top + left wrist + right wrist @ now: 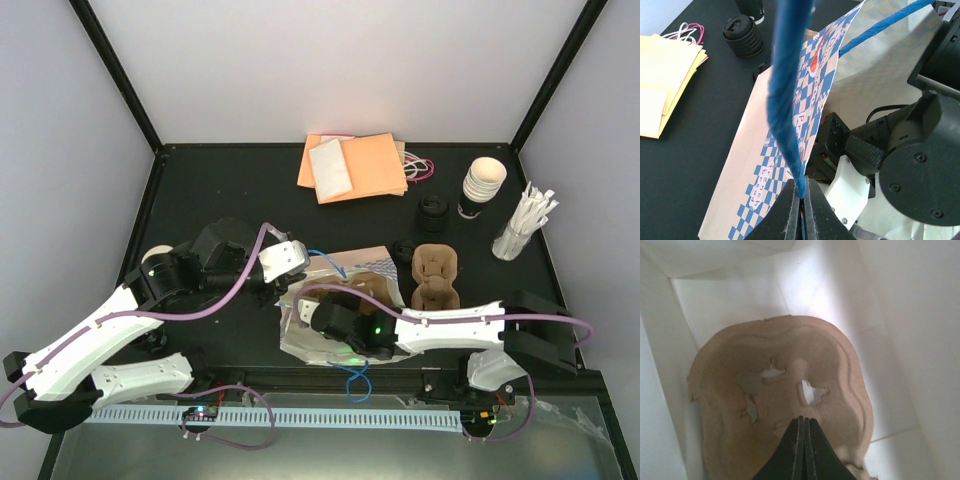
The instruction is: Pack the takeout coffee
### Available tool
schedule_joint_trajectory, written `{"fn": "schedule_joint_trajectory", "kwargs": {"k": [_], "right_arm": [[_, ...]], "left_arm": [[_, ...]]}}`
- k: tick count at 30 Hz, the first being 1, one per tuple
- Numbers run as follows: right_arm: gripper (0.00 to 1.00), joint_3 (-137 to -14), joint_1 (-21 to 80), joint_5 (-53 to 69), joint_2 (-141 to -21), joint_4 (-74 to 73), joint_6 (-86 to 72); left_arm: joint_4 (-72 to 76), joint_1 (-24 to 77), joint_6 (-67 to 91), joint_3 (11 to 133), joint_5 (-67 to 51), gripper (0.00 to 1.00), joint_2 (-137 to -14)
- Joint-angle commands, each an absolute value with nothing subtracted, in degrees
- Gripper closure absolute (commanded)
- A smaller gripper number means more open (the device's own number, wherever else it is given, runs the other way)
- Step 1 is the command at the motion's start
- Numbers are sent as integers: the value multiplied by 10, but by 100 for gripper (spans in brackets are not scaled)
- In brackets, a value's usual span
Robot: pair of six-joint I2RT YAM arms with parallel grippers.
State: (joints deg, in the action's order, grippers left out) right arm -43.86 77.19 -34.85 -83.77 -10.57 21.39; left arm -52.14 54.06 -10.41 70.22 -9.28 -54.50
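The left claw point(801, 197) is clamping shut on the blue rope handle point(785, 100) of the paper bag point(305, 335), lifting one side so the mouth is gaping. The bag is thin, creased paper, blue-checked outside and plain white inside.

The right claw point(801, 421) is reaching deep inside the bag with its black fingers pressed together. Directly beyond its tips a brown moulded-pulp cup carrier point(815, 355) is sitting against the white lining, rough and fibrous, with torn-looking cut-outs. Whether the tips are pinching its edge is not clear.

A small, low black object appears to be standing on the dark surface point(220, 190) outside the bag, just beside the bag's far right corner and touching or nearly touching a second pulp carrier point(437, 277). It is looking too small to be the takeout coffee, with no upright cup beneath it. It is lying beyond and to the right of the right claw, on the right arm's side and well apart from the left claw. A ribbed stack of black lids point(434, 212) is standing close behind it.
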Motion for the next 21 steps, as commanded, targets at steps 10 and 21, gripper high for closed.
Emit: {"fn": "schedule_joint_trajectory", "kwargs": {"k": [10,21], "right_arm": [[99,-423,793,-360,-756,-158,182],[99,-405,822,-343,-807,-121,134]], "left_arm": [[-506,545,-109,714,-47,98,-546],[-496,546,-135,736,39,98,-528]]}}
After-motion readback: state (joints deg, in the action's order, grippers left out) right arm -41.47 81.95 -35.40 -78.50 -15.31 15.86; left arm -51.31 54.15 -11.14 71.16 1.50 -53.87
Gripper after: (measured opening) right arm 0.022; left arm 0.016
